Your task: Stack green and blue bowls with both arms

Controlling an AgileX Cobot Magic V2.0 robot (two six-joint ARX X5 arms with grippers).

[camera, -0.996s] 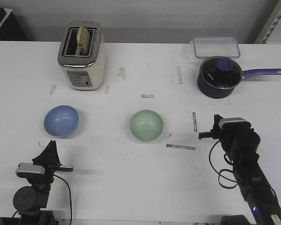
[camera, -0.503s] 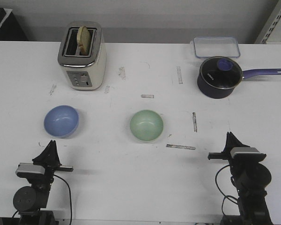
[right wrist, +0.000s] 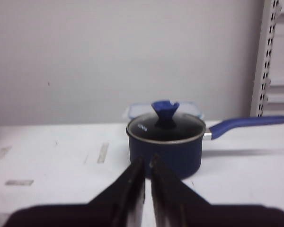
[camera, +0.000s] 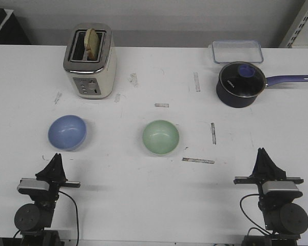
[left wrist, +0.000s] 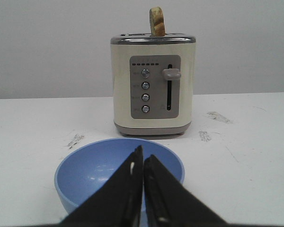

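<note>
Glossy round blue bowl [camera: 67,132] and green bowl [camera: 160,137] sit apart; both claws pinched together.

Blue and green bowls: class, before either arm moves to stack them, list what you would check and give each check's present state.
1. Blue bowl upright and empty: ok.
2. Green bowl upright and empty: ok.
3. Bowls apart, nothing between them: ok.
4. Left hand lined up with the blue bowl: ok.
5. Left hand open to grasp: not ok, shut.
6. Right hand aimed at a bowl: not ok, it faces the saucepan.
</note>
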